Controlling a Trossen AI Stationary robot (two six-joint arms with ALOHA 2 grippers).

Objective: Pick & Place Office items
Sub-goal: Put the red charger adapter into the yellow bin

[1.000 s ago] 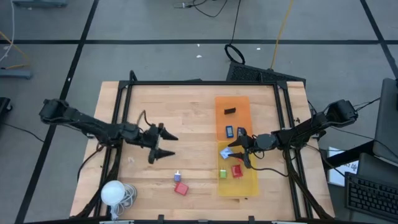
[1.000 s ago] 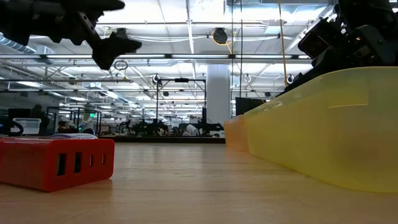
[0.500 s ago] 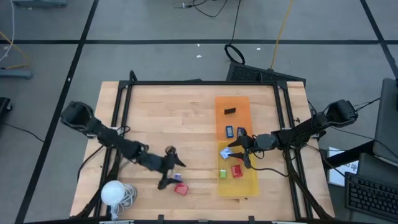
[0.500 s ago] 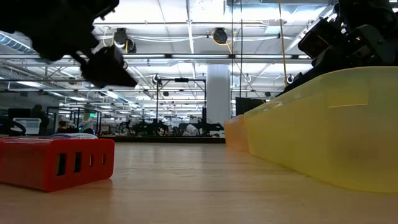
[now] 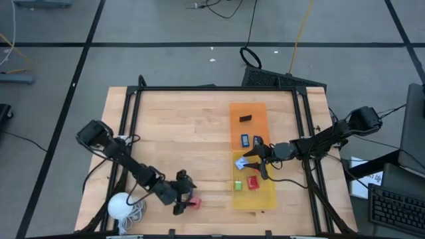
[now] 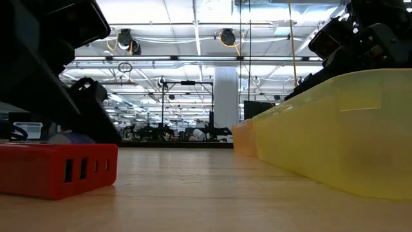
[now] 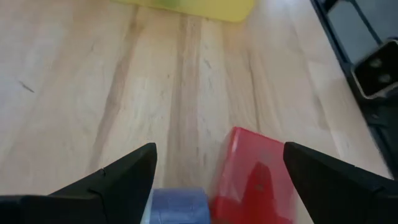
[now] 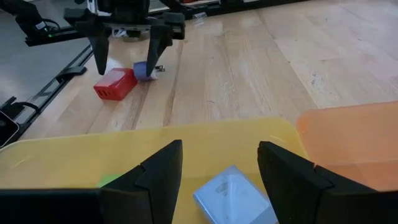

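My left gripper is open and low over the near part of the table. A red block and a small blue piece lie flat on the wood between its fingers. In the right wrist view that gripper stands over the red block and the blue piece. My right gripper hangs open over the yellow tray. Its fingers stand on either side of a light-blue piece lying in that tray.
The yellow tray also holds a green piece and a red piece. The orange tray beyond it holds a black piece, a blue piece and a dark piece. A white ball with coiled cord sits at the near left corner.
My left arm has swung from the middle of the table toward the near edge and come down, its open fingers now around the red block and the blue piece.
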